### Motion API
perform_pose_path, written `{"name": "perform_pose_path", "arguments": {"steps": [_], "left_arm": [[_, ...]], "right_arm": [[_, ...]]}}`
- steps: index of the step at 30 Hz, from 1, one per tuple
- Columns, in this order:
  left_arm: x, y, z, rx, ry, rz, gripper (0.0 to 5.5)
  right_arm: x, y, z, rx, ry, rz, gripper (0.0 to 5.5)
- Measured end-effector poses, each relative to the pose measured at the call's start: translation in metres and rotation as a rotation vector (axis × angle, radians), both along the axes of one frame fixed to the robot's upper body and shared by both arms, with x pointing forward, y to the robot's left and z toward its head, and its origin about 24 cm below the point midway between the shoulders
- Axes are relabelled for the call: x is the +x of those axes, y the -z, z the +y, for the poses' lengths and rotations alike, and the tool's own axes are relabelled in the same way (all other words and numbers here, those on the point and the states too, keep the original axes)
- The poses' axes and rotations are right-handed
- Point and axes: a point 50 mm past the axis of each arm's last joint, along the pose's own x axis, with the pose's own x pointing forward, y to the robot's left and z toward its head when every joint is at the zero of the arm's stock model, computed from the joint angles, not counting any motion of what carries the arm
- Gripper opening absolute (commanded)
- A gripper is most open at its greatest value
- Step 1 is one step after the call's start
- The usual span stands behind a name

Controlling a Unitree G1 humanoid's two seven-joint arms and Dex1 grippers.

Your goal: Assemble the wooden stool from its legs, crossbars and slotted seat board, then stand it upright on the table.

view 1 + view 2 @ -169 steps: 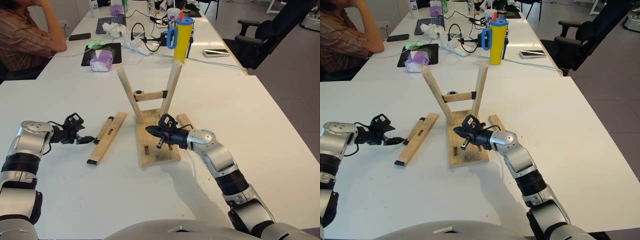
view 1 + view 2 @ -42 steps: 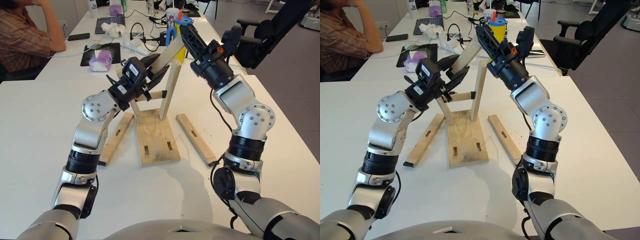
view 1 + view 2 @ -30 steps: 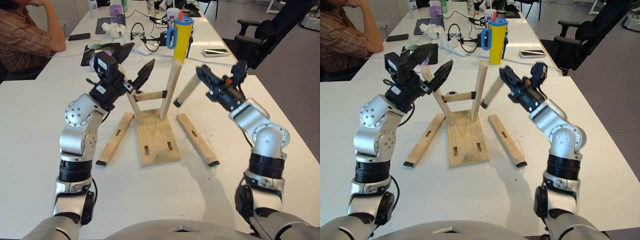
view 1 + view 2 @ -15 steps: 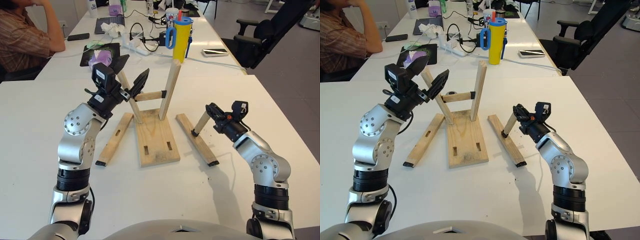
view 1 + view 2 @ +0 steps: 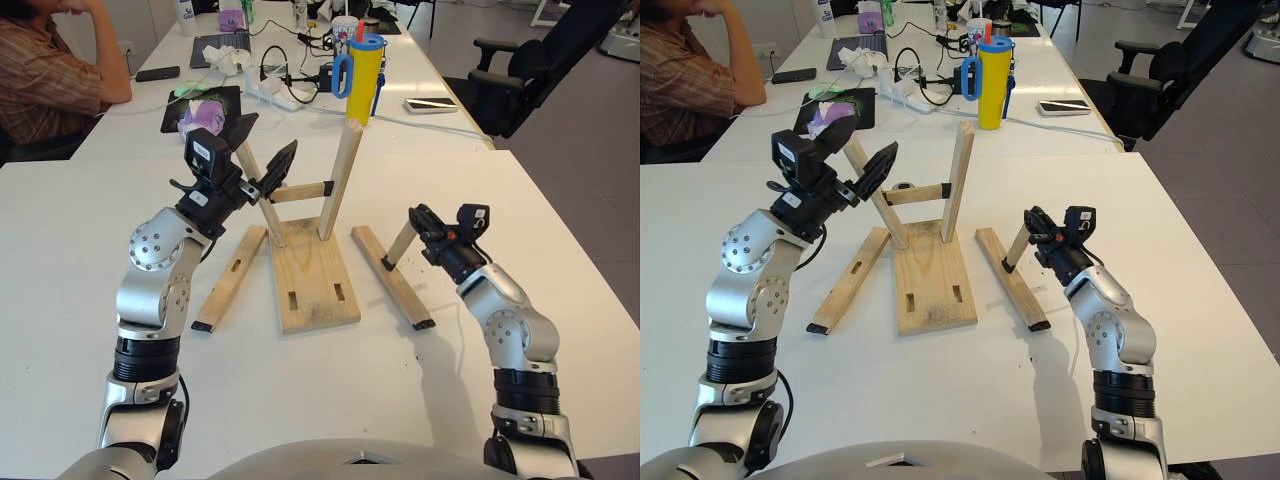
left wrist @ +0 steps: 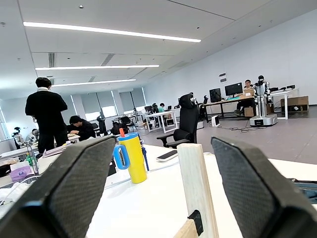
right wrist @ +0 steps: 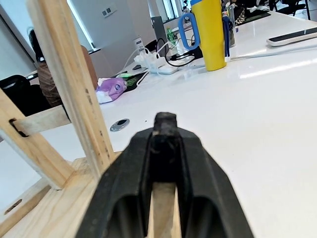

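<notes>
The slotted seat board (image 5: 318, 280) lies flat on the white table. Two legs (image 5: 342, 180) stand tilted in it, joined by a crossbar (image 5: 302, 192). My left gripper (image 5: 262, 150) is open at the top of the left upright leg (image 5: 268, 212), holding nothing. In the left wrist view the other upright leg (image 6: 194, 186) shows between the spread fingers (image 6: 74, 198). My right gripper (image 5: 422, 226) is shut on a short crossbar (image 5: 400, 248), whose lower end rests by a leg (image 5: 392, 278) lying right of the board. Another leg (image 5: 228, 276) lies left of it.
A yellow tumbler (image 5: 364, 75), cables, a phone (image 5: 432, 105) and a purple object (image 5: 205, 116) sit on the table behind. A person sits at its far left. An office chair (image 5: 530, 70) stands at the back right. The front of the table is bare.
The right gripper has brought the short crossbar down from high over the stool to the table beside the right lying leg. The left gripper let go of it and sank toward the left upright leg.
</notes>
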Motion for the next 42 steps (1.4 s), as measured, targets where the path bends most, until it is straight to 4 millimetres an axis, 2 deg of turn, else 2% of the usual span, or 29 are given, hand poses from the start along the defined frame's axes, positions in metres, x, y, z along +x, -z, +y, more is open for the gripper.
{"name": "perform_pose_path", "arguments": {"steps": [9, 21, 22, 24, 26, 29, 32, 37, 42], "left_arm": [[0.000, 0.000, 0.000, 0.011, 0.010, 0.000, 3.58], [0.001, 0.002, -0.001, 0.025, 0.006, 0.004, 3.58], [0.001, 0.003, -0.002, 0.031, 0.007, 0.005, 3.58], [0.001, 0.004, -0.003, 0.041, 0.008, 0.008, 3.58], [0.000, 0.006, -0.003, 0.046, 0.002, 0.010, 3.58], [-0.001, 0.011, -0.001, 0.057, -0.006, 0.021, 3.58], [-0.001, 0.013, -0.003, 0.059, -0.005, 0.026, 3.58], [-0.001, 0.016, -0.005, 0.060, -0.010, 0.035, 3.58], [-0.001, 0.016, -0.005, 0.056, -0.019, 0.037, 3.58]], "right_arm": [[-0.031, 0.020, 0.022, -0.209, -0.015, -0.146, 0.45], [-0.024, 0.022, 0.025, -0.252, -0.044, -0.176, 0.45], [-0.025, 0.022, 0.026, -0.256, -0.047, -0.178, 0.81], [-0.027, 0.021, 0.026, -0.263, -0.053, -0.168, 1.03], [-0.032, 0.029, 0.027, -0.261, -0.070, -0.096, 1.38], [-0.026, 0.010, 0.032, -0.246, -0.085, -0.145, 1.79], [-0.014, -0.024, 0.037, -0.228, -0.079, -0.251, 2.24], [-0.006, -0.056, 0.038, -0.217, -0.071, -0.311, 2.97], [0.007, -0.105, 0.052, -0.257, -0.070, -0.487, 2.97]]}}
